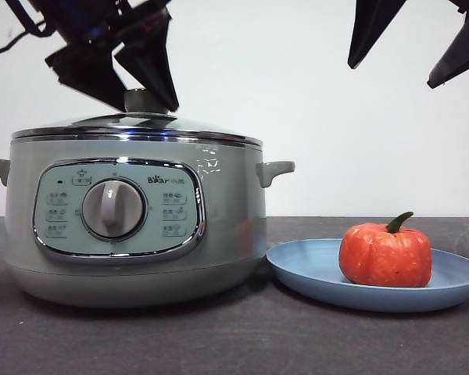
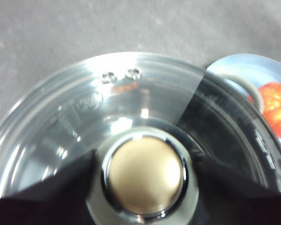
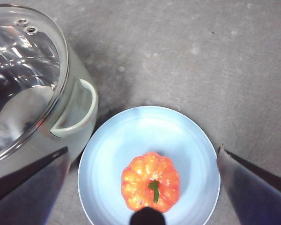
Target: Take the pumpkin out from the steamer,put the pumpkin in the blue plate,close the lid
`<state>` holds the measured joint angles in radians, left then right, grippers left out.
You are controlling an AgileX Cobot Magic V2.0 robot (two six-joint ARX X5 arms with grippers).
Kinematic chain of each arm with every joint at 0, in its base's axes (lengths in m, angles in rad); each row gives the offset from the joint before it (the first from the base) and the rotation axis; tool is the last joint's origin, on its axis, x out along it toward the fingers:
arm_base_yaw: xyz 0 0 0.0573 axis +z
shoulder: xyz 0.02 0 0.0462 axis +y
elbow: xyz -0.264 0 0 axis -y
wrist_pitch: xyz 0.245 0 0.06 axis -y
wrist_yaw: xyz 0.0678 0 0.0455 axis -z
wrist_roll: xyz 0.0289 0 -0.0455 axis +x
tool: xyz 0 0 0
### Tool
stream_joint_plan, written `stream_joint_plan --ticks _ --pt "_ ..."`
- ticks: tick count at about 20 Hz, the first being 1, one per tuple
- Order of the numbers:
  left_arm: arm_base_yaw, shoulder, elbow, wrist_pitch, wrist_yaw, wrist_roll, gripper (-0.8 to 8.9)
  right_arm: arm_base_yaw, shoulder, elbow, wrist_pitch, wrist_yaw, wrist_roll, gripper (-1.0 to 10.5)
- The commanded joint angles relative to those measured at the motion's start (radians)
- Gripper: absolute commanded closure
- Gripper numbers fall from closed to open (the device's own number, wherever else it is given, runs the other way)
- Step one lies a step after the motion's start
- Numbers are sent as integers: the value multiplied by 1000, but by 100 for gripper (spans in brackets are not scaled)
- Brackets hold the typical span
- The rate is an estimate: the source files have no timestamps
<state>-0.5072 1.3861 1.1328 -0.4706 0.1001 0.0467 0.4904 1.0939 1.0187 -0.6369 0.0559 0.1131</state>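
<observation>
The sage-green steamer [image 1: 219, 203] stands at the left with the glass lid [image 1: 102, 123] seated on its chrome rim. My left gripper [image 1: 147, 105] is just above the lid with its jaws open on either side of the knob [image 2: 144, 176], apart from it. The pumpkin [image 1: 384, 254] sits upright on the blue plate [image 1: 305, 269], right of the steamer. My right gripper [image 1: 395, 70] hangs high above the plate, open and empty. In the right wrist view the pumpkin [image 3: 150, 180] lies on the plate [image 3: 145, 126] between that gripper's jaws [image 3: 143, 150], far below them.
The dark grey table [image 1: 234, 344] carries both things. The steamer's side handle [image 3: 79, 110] reaches close to the plate's rim. A white wall stands behind.
</observation>
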Motion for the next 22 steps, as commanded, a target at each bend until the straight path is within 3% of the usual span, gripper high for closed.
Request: stream_joint_plan --ticks 1,5,6,9,10,11,16,22 --pt "-1 -22 -12 -18 5 -2 343 1 -2 -8 2 2 9 383" --pt "-2 -142 -12 -62 5 -29 347 1 -15 -8 3 2 -3 392" --pt "-2 -180 -12 -78 5 -28 355 2 -23 -8 4 2 -17 453" --pt "-2 -278 -12 -155 5 -15 632 2 -71 -8 32 1 -47 811" --pt "-2 -306 -12 -186 4 0 776 2 -97 -8 47 1 -62 918" --pt "-2 -326 -12 -203 3 10 822 2 -121 -8 58 2 -73 964" --pt "-2 -459 -88 -126 -48 17 822 2 -296 -126 180 3 -74 963" --pt "-2 -747 -417 61 -83 -2 822 2 -526 -442 455 2 -77 963"
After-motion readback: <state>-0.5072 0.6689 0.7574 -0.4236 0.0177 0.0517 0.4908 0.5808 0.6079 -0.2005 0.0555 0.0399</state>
